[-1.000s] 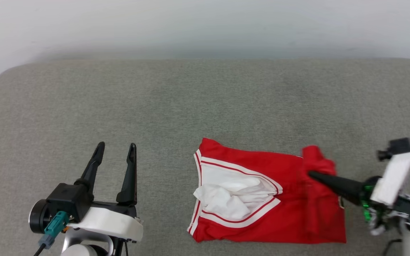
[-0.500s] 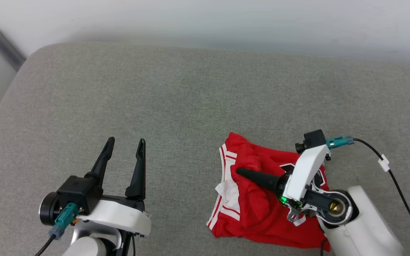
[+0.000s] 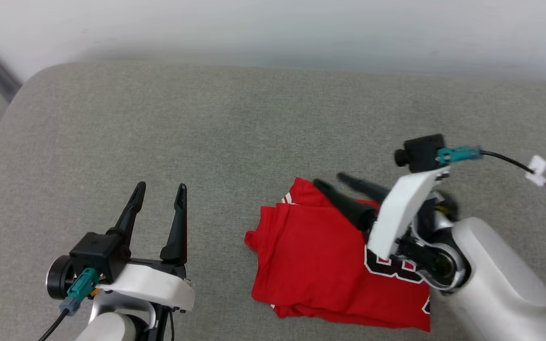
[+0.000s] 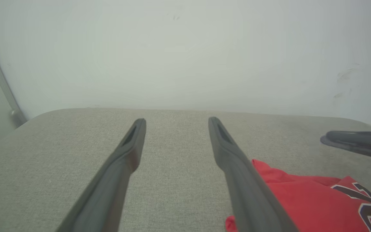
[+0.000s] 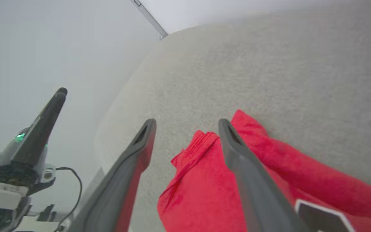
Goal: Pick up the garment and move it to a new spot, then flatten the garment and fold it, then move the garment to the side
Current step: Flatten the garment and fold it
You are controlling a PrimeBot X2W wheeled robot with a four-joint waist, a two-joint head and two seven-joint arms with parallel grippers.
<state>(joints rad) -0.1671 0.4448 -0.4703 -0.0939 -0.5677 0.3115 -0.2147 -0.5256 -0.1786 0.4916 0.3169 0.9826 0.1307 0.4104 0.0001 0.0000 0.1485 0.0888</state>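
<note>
The garment (image 3: 311,255) lies folded on the grey cushion (image 3: 235,123), at 5 o'clock in my head view. Its long axis runs from about 10 to 4 o'clock, with the black print at the 4 o'clock end, partly hidden by my right arm. My right gripper (image 3: 330,180) hangs over its far corner, fingers spread and holding nothing. My left gripper (image 3: 160,186), at 7 o'clock, is likewise parted and empty, apart from the garment.

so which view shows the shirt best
Head view: the shirt lies folded, nearly whole, one side hidden by the right arm. Left wrist view catches a corner with print; right wrist view, a red edge up close.
</note>
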